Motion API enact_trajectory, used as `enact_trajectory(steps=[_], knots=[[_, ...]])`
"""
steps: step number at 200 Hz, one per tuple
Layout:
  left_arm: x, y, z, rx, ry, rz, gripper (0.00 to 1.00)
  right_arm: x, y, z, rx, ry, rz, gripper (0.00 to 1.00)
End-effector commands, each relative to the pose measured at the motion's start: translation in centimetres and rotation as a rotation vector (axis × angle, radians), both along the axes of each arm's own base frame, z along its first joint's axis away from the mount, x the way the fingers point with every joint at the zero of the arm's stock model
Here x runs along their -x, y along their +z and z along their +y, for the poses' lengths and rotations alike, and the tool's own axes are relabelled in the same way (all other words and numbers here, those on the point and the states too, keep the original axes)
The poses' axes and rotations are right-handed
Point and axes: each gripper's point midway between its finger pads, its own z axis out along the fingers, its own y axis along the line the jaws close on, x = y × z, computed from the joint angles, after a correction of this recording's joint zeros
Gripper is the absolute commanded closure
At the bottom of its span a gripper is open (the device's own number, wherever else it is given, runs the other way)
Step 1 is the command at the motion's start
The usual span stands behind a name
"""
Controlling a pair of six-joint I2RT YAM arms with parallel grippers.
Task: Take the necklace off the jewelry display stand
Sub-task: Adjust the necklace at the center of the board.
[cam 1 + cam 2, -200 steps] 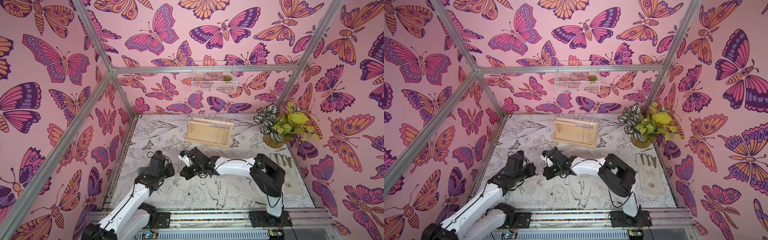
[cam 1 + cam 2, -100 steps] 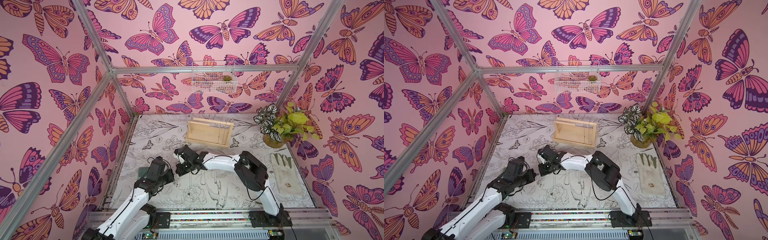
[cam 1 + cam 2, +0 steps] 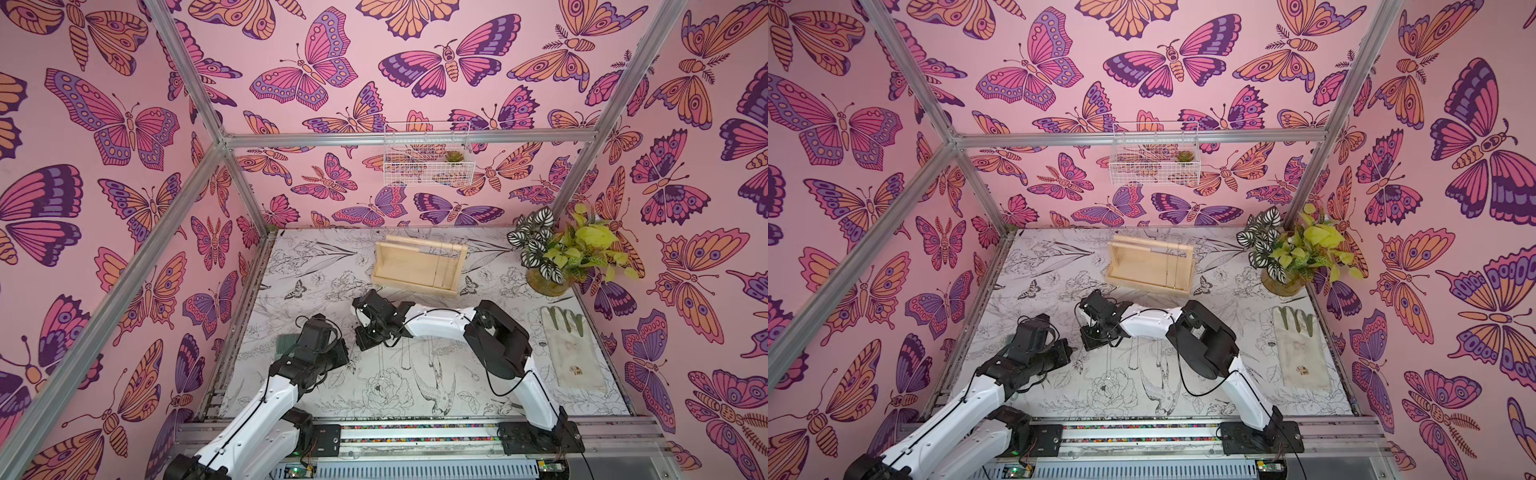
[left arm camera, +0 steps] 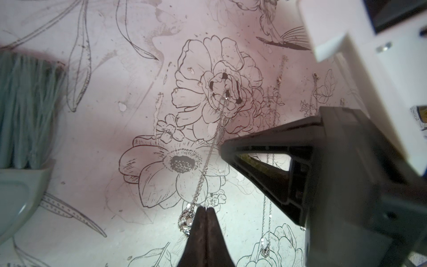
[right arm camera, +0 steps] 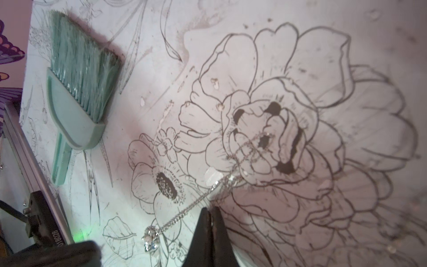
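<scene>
Left claw [image 4: 204, 209] is seen with its fingers pressed together. The round pendant [image 4: 185, 222] of a thin silver necklace [image 4: 208, 161] is found just beside the tips, and whether any of the chain is pinched cannot be told. The right claw [image 5: 209, 210] is likewise closed to a narrow point. In the right wrist view the necklace [image 5: 191, 205] is stretched over the flower-printed table [image 5: 323, 69] close to that claw, and no link is seen between its fingers. In both top views the two claws are placed near each other at the lower middle of the frame. The stand [image 3: 415, 270] [image 3: 1148, 268] is set at the upper middle of the table, well apart from the claws. Fine lines are seen at its right end, too thin to be identified. A second chain [image 4: 265, 222] is laid on the table beside the right claw. A green brush [image 5: 76, 92] is laid flat on the table. A glove [image 3: 569, 349] is spread at the right of the frame, a potted plant [image 3: 557, 253] is placed above it, and a wire basket [image 3: 426, 158] is hung on the back wall
</scene>
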Motion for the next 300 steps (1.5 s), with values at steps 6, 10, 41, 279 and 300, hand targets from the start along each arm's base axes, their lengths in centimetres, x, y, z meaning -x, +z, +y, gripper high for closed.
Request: enact_trajectory(steps=[6, 10, 41, 279, 300], knots=[[0.4, -0.6, 0.0, 0.000, 0.000, 0.016, 1.00, -0.5, -0.7, 0.0, 0.007, -0.006, 0.013, 1.00], [0.4, -0.6, 0.0, -0.001, -0.002, 0.018, 1.00, -0.5, -0.7, 0.0, 0.005, -0.005, 0.012, 1.00], [0.4, -0.7, -0.1, -0.001, -0.004, 0.021, 1.00, -0.5, 0.0, 0.3, -0.017, 0.002, 0.004, 1.00], [0.4, -0.8, -0.3, 0.011, -0.012, 0.023, 1.00, -3.1, -1.6, -0.7, 0.017, -0.061, 0.018, 1.00], [0.4, -0.8, -0.3, 0.011, -0.011, 0.020, 1.00, -3.8, -1.5, -0.7, 0.022, -0.066, 0.015, 1.00]])
